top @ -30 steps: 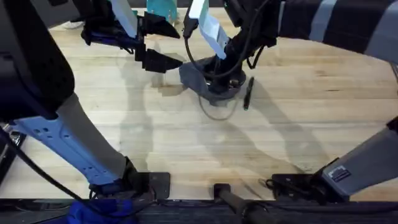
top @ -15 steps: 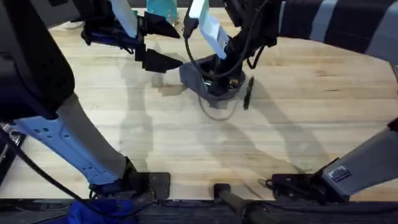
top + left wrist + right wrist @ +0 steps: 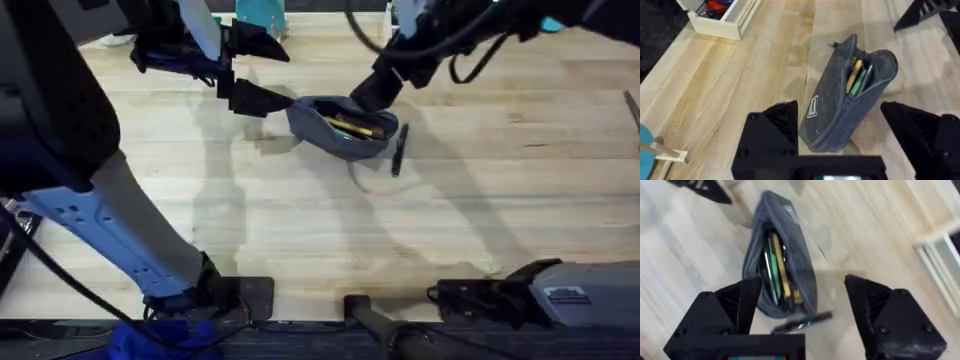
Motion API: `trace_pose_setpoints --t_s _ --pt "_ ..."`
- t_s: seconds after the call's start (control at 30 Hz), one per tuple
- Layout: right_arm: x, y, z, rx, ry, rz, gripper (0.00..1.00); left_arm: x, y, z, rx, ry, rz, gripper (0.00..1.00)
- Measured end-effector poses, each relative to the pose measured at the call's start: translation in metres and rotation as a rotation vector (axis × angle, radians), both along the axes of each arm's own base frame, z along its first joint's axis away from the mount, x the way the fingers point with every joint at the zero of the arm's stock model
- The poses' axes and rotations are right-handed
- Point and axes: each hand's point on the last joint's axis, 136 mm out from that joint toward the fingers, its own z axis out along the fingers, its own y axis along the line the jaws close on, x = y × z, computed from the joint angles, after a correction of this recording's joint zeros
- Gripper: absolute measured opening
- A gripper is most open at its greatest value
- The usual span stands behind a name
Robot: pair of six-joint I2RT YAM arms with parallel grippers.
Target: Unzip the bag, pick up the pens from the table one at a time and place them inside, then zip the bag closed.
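From overhead, the long blue-grey fabric pouch (image 3: 340, 125) lies unzipped near the far middle of the light wooden plank desk (image 3: 300, 230), mouth gaping, with a slim yellow pen (image 3: 352, 126) already inside. One slim dark pen (image 3: 399, 150) lies on the planks just beside the pouch, on its right, so I'd call the job a little past halfway: that pen goes in, then the zip. The left gripper (image 3: 262, 72) hangs at the pouch's left end with its jaws spread; the right gripper (image 3: 366, 92) is up above the pouch's far side, and from here I cannot tell how its jaws stand. There's plenty of bare wood on the near side.

Now the left wrist view: the pouch stands between the spread black jaws of the left gripper (image 3: 840, 132), untouched, yellow and green sticks showing in the opening. A white tray (image 3: 722, 17) sits well apart.

Over to the right wrist view: the right gripper (image 3: 802, 307) has jaws wide and empty above the open pouch, the dark pen (image 3: 802, 322) lying close against the pouch's end. There's room to come down on it, though the fabric crowds one side.
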Motion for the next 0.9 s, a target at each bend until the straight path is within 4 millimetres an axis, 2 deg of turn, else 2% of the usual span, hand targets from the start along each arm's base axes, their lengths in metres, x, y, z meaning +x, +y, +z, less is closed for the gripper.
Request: trace_pose_setpoints --t_s 0.23,0.47,0.77,0.9 --pt "-0.021 -0.033 0.008 -0.030 0.094 -0.251 0.997 0.000 0.000 0.000 -0.003 0.000 0.000 0.993" --pt "-0.041 -0.067 0.001 -0.056 0.225 -0.601 0.997 0.001 -0.001 0.003 -0.016 -0.003 0.002 0.993" --pt "-0.062 -0.079 -0.008 -0.045 0.362 -0.811 0.997 0.001 -0.001 0.004 -0.022 -0.004 0.003 0.993" --pt "-0.063 -0.080 -0.009 -0.021 0.386 -0.878 0.995 0.001 -0.001 0.004 -0.022 -0.004 0.003 0.993"
